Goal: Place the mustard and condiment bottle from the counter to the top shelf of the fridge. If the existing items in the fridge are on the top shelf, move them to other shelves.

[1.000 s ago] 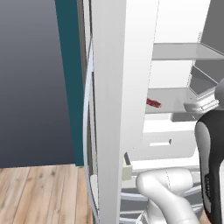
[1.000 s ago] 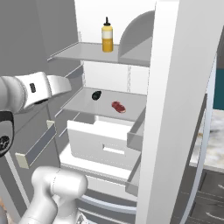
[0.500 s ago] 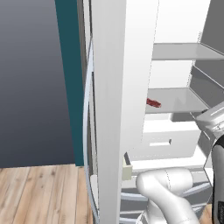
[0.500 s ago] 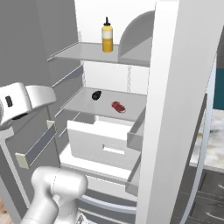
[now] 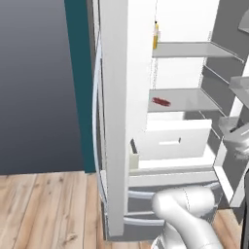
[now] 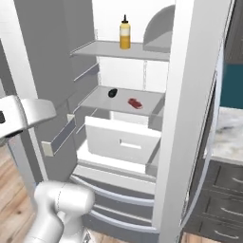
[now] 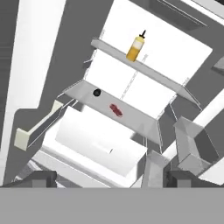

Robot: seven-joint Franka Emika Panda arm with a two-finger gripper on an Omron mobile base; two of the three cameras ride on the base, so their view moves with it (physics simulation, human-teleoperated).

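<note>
A: What can you see past the gripper [image 7: 109, 179]?
B: Its two tips are spread wide and hold nothing. Far ahead is the open fridge [image 6: 190, 95].
A: Go left to right.
B: A tiny black ball [image 7: 96, 92] comes first, then a flat red piece [image 7: 116, 110]. Both lie on the second shelf [image 7: 131, 117].
A: And the mustard [image 7: 135, 47]?
B: It stands upright on the top shelf [image 7: 162, 78], above and a bit right of them, well away from the tips.
</note>
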